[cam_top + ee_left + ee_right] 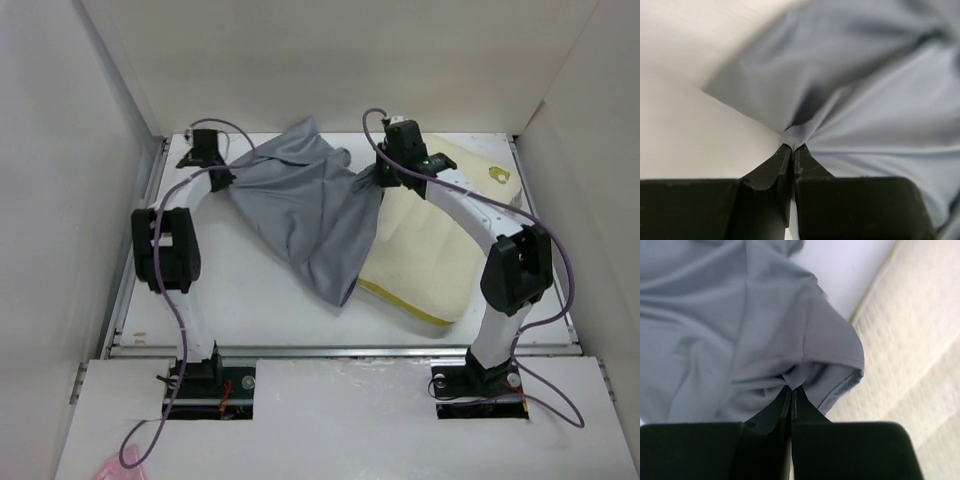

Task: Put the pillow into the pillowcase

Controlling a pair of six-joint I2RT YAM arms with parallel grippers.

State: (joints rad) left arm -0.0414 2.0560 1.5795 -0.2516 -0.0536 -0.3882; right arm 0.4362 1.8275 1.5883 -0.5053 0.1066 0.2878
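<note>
The grey pillowcase hangs stretched and wrinkled between both grippers above the table's back middle. My left gripper is shut on its left edge; the wrist view shows the fabric pinched between the closed jaws. My right gripper is shut on its right edge by the hem, jaws closed. The cream pillow lies flat at the right, yellow edge toward the front, yellow emblem at its far corner. The pillowcase's lower corner drapes over the pillow's left side. The pillow shows beside the right gripper.
White walls enclose the table on the left, back and right. A metal rail runs along the table's near edge in front of the arm bases. The right arm arcs over the pillow. A pink object lies at the bottom left.
</note>
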